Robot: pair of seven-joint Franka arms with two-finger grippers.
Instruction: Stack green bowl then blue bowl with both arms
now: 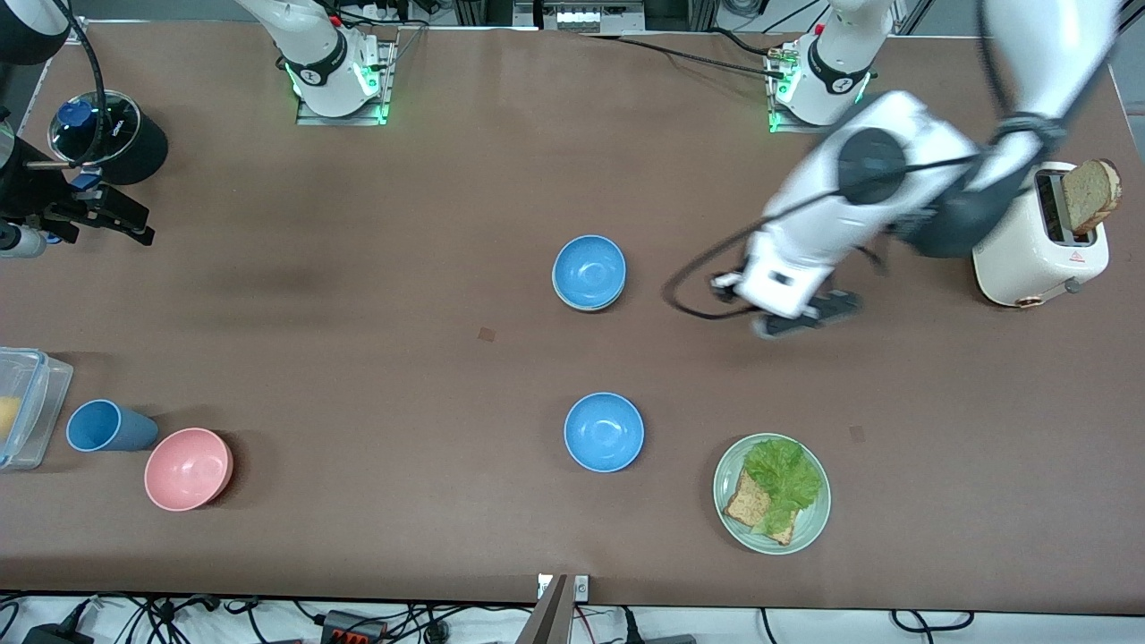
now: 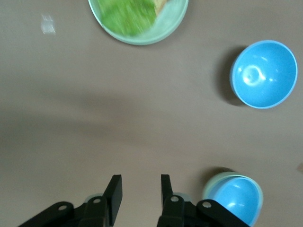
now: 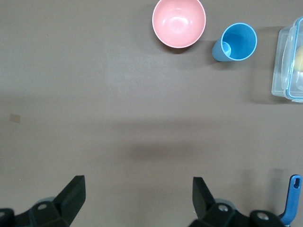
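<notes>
The left gripper hangs over bare table between the toaster and the bowl stack. Its fingers stand a narrow gap apart with nothing between them. In the left wrist view, the stack sits just beside that gripper: the green bowl shows only as a pale rim around a blue bowl nested in it. A second blue bowl stands alone and upright, nearer the front camera than the stack and well apart from it. Beside it, toward the left arm's end, is the green plate with lettuce and toast.

The right gripper waits over the right arm's end of the table, jaws spread wide and empty.

By my reading, the green-then-blue nesting is done. If anything is left, it is the lone blue bowl. To do that well, the fingers should be spread wider first. They should then come straight down over one wall of the bowl, on the side away from the plate, and pinch the rim. After a clear lift, the bowl should be centred over the stack before release. An off-centre drop could tip the smooth bowl out or nudge the stack.
</notes>
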